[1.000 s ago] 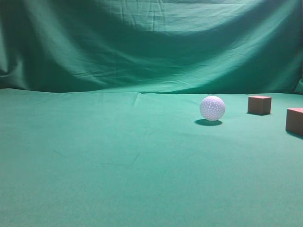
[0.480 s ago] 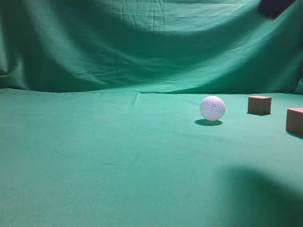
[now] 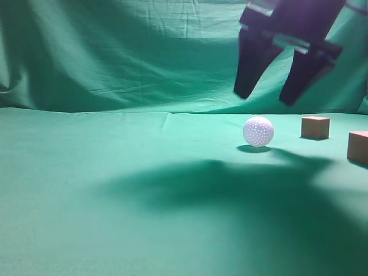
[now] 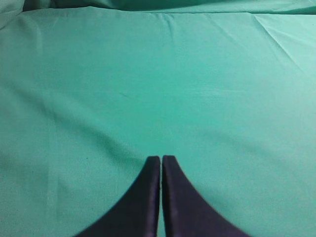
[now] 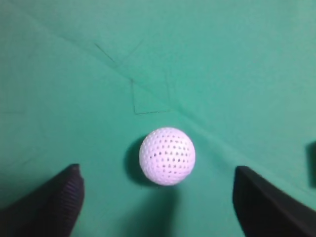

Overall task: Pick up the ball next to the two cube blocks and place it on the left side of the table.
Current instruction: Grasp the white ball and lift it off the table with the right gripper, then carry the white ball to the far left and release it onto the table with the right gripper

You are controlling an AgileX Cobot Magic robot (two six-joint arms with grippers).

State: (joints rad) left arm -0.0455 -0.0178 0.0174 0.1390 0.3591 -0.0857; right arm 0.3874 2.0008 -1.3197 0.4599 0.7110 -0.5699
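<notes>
The white dimpled ball [image 3: 258,131] rests on the green table [image 3: 115,190] right of centre. Two reddish-brown cube blocks stand to its right, one [image 3: 315,127] further back and one [image 3: 357,146] at the right edge. My right gripper [image 3: 263,98] hangs open above the ball, its dark fingers [image 3: 250,63] spread and clear of it. In the right wrist view the ball [image 5: 167,156] lies between the spread fingertips [image 5: 66,197] of the right gripper [image 5: 157,170], untouched. My left gripper [image 4: 161,158] is shut and empty over bare cloth.
A wrinkled green backdrop [image 3: 144,52] rises behind the table. The gripper's shadow [image 3: 218,184] falls across the cloth in front of the ball. A dark edge [image 5: 313,163] shows at the right border of the right wrist view.
My right gripper has come down from the top right into view, now open above the ball. Its shadow has spread over the cloth. The ball and cubes have not moved.
</notes>
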